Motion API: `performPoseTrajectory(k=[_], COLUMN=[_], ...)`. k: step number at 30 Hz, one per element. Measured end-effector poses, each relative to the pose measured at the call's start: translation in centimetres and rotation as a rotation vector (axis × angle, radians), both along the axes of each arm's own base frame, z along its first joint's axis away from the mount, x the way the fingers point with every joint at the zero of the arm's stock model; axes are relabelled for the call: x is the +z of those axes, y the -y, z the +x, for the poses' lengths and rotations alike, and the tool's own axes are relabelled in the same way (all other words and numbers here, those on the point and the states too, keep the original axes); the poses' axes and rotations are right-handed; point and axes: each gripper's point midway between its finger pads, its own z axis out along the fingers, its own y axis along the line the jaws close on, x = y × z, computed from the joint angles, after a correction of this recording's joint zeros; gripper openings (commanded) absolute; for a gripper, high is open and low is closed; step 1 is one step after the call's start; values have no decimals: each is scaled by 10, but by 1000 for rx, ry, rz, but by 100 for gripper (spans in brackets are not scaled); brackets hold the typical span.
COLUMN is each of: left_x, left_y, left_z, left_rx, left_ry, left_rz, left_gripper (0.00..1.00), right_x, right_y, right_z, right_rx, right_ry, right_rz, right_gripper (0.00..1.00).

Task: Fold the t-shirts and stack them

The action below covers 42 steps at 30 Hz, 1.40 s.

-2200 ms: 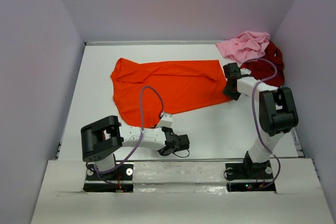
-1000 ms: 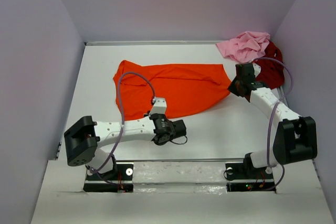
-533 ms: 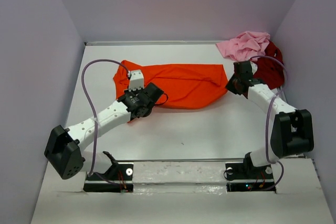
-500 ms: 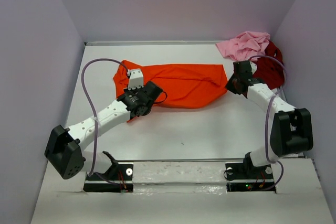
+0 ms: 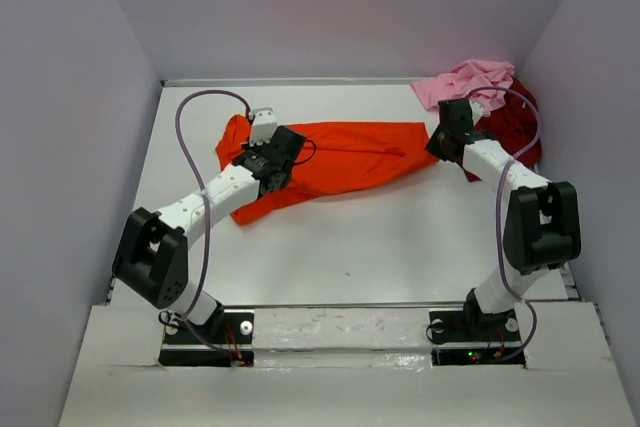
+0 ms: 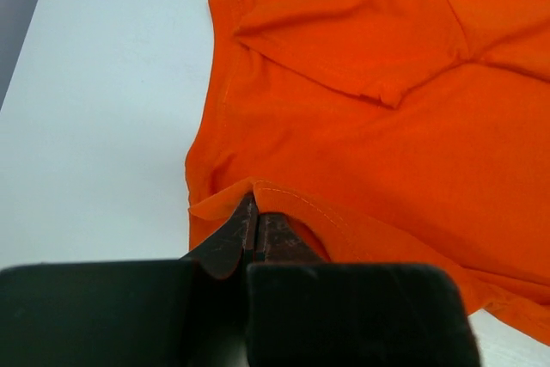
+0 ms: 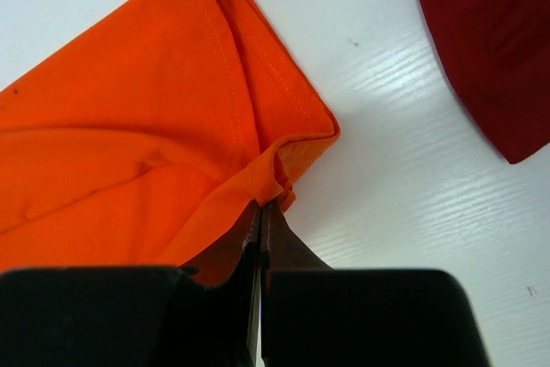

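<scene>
The bright orange t-shirt (image 5: 350, 152) lies across the far middle of the white table, folded over lengthwise. My left gripper (image 5: 292, 150) is shut on its hem near the left end; the left wrist view shows the stitched edge of the orange t-shirt (image 6: 361, 126) pinched at the left gripper's (image 6: 255, 204) tips. At the right end, my right gripper (image 5: 438, 143) is shut on a bunched corner of the orange t-shirt (image 7: 129, 152), seen at the right gripper's (image 7: 260, 205) tips. The light pink t-shirt (image 5: 465, 82) and dark red t-shirt (image 5: 515, 127) lie crumpled at the far right corner.
Pale walls close the table (image 5: 350, 247) in on the left, back and right. The dark red t-shirt (image 7: 490, 40) lies close to the right of my right gripper. A strip of the orange cloth sticks out below my left arm.
Both grippers have carried the orange shirt's near hem away from me toward the far edge, folding the shirt narrower. The left arm swung from the front to the far left.
</scene>
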Motion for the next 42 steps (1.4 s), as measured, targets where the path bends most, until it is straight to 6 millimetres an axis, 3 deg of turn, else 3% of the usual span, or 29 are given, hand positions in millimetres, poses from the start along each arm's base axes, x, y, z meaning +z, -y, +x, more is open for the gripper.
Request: performPoseTrajectory(k=[6,12,20,28,40,41,42], left_x=[11,9,17,-12,-42,-44,-48], left_y=[-6,-23,-39,-36,-36,-37,-40], left_z=[31,45,69,99,110,111,112], left_rx=[46,80,128,137,141,144,150], left_ry=[32,21,49,4,-43,-46,-50], left_rz=[34,81,106,146,187,189,193], left_gripper=[0,0,0,0,0,0,0], right_x=[-12,-31,-36,-37,-28,-29,-31], right_y=[0,1,-2,-7,-13,-14,-13], right_z=[12,21,39,60,104,107,110], right_rx=[-2,-5,-3,5,23,23,25], right_ry=[-24,-62,-64,-52,-4,-4,-8], right_rz=[-15,-34,-33,-27,-38,-38,-43], right_gripper=[0,0,0,0,0,3,22])
